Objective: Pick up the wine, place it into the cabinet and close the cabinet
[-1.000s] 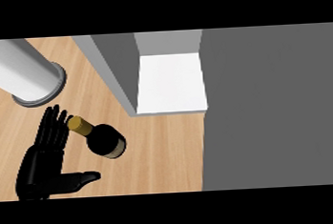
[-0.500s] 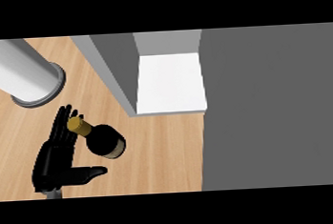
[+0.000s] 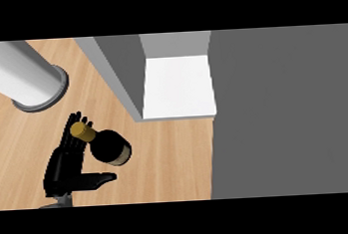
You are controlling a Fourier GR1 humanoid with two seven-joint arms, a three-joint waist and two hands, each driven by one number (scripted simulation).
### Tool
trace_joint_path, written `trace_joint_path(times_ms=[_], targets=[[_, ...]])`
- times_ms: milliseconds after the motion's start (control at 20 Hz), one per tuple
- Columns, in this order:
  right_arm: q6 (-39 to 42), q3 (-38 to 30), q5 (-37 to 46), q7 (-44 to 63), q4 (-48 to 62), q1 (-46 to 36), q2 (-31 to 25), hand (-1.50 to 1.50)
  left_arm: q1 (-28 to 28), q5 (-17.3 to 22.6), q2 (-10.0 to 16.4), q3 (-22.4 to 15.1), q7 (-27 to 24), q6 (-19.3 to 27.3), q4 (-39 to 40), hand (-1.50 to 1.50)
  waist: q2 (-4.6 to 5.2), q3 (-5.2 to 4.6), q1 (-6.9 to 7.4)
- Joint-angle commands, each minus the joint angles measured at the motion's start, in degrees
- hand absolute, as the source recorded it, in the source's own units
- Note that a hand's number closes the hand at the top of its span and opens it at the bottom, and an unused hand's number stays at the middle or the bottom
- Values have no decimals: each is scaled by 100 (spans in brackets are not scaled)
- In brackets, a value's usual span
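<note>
The wine bottle (image 3: pixel 110 148) stands on the wooden counter (image 3: pixel 172 164), dark with a gold cap (image 3: pixel 80 130), seen from above. My left hand (image 3: pixel 63 164) is right beside it on its left. Its fingers (image 3: pixel 72 125) reach straight past the bottle's neck and partly behind it, and its thumb (image 3: pixel 99 179) sticks out to the right just below the bottle's base. The hand is open and not curled round the bottle. The cabinet (image 3: pixel 179 86) is open, showing a white inner floor up and to the right of the bottle. My right hand shows nowhere.
The cabinet's open grey door (image 3: pixel 119 74) is wide and fills the right side. A big light grey cylinder (image 3: pixel 23 77) stands at the upper left.
My left hand has moved forward and to the right, closing in on the bottle; its fingers now reach past the neck. The bottle has not moved.
</note>
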Motion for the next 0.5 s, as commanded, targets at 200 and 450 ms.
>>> trace_joint_path(times_ms=[200, 450], targets=[[-221, 296, -174, 498, -1067, 245, 168, -150, -109, -251, -183, -91, -444, 47, 616, -150, -1, -2, 12], [-312, 404, 22, 419, -676, -149, 200, -150, -470, -404, -340, -144, -751, 82, 1267, -150, 7, -2, 14]])
